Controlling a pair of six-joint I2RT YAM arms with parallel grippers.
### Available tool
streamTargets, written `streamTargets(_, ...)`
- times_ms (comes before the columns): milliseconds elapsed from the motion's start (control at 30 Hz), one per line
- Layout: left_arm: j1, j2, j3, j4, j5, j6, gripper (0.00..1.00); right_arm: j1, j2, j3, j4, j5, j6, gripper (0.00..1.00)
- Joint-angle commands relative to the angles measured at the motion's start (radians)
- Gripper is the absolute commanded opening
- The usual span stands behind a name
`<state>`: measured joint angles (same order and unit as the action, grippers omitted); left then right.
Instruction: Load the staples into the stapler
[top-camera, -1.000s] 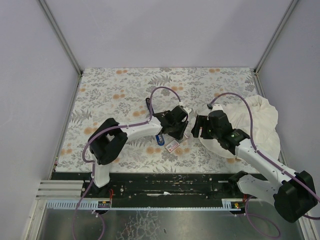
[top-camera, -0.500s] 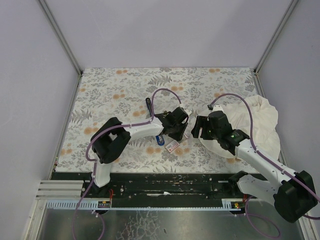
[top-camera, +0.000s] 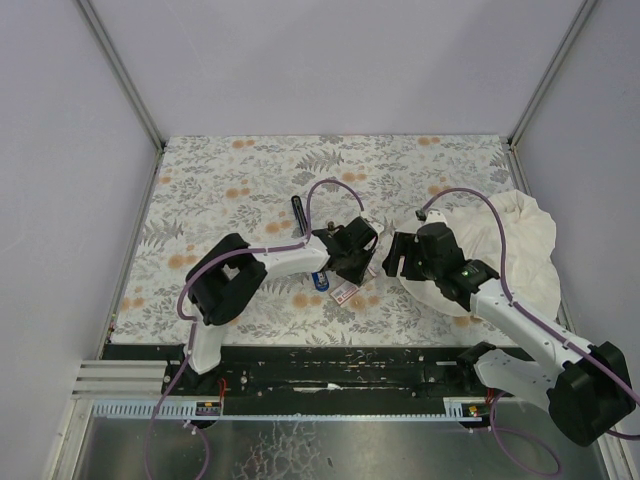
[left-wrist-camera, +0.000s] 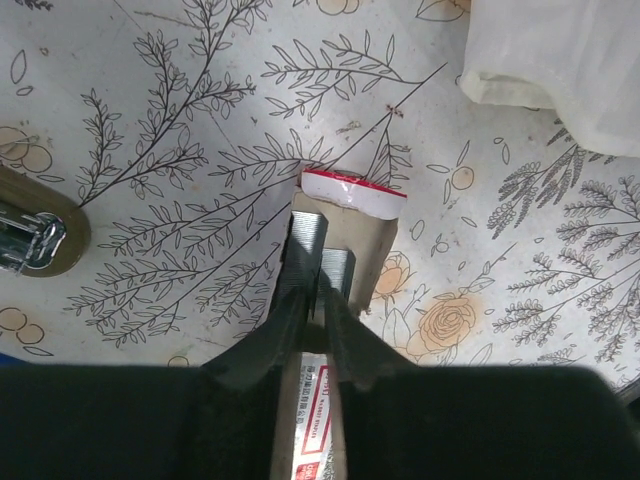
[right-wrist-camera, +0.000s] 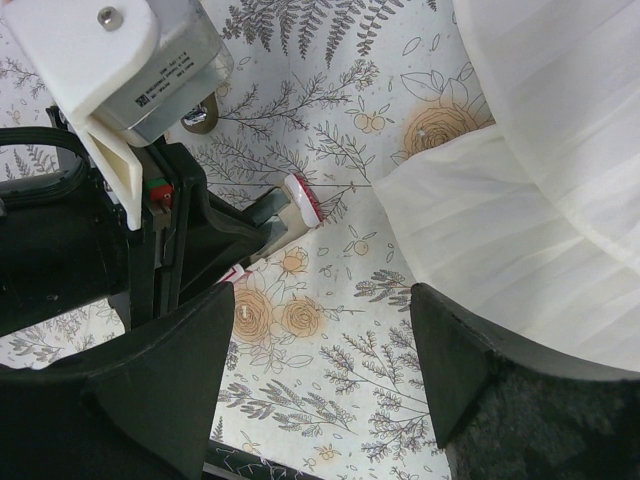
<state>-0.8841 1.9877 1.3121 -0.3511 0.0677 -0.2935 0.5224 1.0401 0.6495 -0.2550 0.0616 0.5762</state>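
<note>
Staples (left-wrist-camera: 308, 240) in the cardboard tray (left-wrist-camera: 378, 245) are pinched by the left gripper (left-wrist-camera: 317, 300). The right gripper (right-wrist-camera: 322, 300) is held wide apart.

Floral covering (top-camera: 230, 170), grey leaves and orange blooms, spread out flat. Crumpled white cloth (top-camera: 530, 230) at the far right, lapping onto the print. Plain grey walls (top-camera: 330, 60) on 3 sides. Black rail (top-camera: 330, 368) along the near edge.

staples box (left-wrist-camera: 312, 425) label, red print, too sm. to read
</note>
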Motion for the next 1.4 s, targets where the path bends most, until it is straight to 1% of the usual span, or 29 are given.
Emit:
streamTargets(0, -0.012, 0.026, -0.003, -0.012, -0.002, 0.033, 0.07, -0.004, -0.032, -0.004, 0.03, -0.003, 0.017, 0.77)
streamTargets(67, -0.012, 0.022, -0.006, -0.017, -0.003, 0.032, 0.0, -0.005, -0.041, -0.008, 0.027, -0.004, 0.021, 0.77)
streamTargets(133, -0.012, 0.007, -0.014, -0.014, 0.004, 0.03, 0.0, -0.005, -0.056, -0.012, 0.024, -0.005, 0.027, 0.77)
streamTargets(467, -0.001, -0.166, -0.098, 0.085, 0.053, -0.01, 0.0, -0.005, -0.096, -0.044, 0.039, -0.027, 0.069, 0.78)
streamTargets(667, 0.037, -0.211, -0.139, 0.124, 0.133, -0.05, 0.0, -0.004, -0.086, -0.068, 0.092, -0.071, 0.094, 0.78)
streamTargets(800, 0.084, -0.24, -0.193, 0.19, 0.199, -0.084, 0.0, -0.005, -0.088, -0.098, 0.149, -0.104, 0.119, 0.8)
streamTargets(867, 0.096, -0.242, -0.202, 0.198, 0.223, -0.085, 0.0, -0.005, -0.08, -0.11, 0.171, -0.114, 0.128, 0.8)
streamTargets(1033, 0.095, -0.228, -0.23, 0.203, 0.22, -0.061, 0.0, -0.005, -0.053, -0.138, 0.207, -0.126, 0.135, 0.8)
streamTargets(1367, 0.03, -0.148, -0.209, 0.152, 0.1, 0.012, 0.0, -0.005, 0.034, -0.172, 0.244, -0.169, 0.106, 0.8)
